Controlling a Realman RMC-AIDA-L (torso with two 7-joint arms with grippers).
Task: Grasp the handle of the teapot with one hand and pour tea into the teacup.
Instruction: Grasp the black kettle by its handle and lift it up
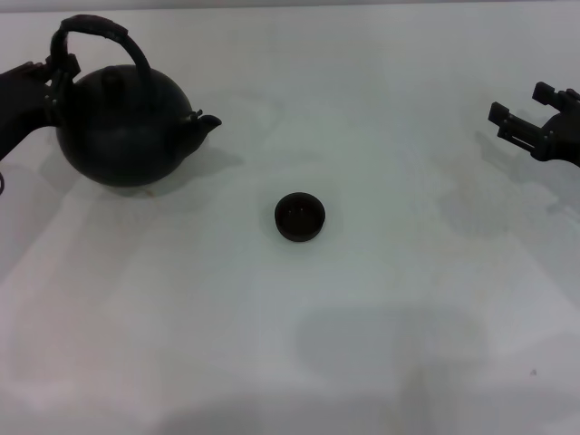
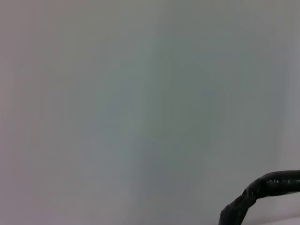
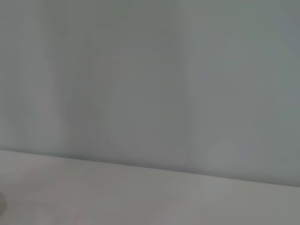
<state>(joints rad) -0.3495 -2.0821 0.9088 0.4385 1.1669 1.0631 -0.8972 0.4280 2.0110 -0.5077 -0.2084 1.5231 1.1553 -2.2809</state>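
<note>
Here, my left gripper (image 1: 56,77) sits at the far-left foot of the arched, dark wrapped handle (image 1: 95,29) of the large round matte black teapot (image 1: 125,127), on the side opposite its stubby spout. Whether my left fingers are open or closed on the hoop I cannot tell; the pot hides them. The pot rests on the white worktop (image 1: 381,344), spout aimed toward the small round dark handleless teacup (image 1: 300,217), which stands well apart from the pot on the spout side and nearer to me.

To do this step well, I judge I should take the hoop at its thicker wrapped middle rather than low at its foot, so the pot hangs level and does not swing when lifted; the left wrist view shows only a curved stretch of handle (image 2: 262,187).

My left arm reaches in low from beyond the pot's handle side. My right gripper (image 1: 530,122) waits idle, fingers spread open, far past the cup from the pot.
</note>
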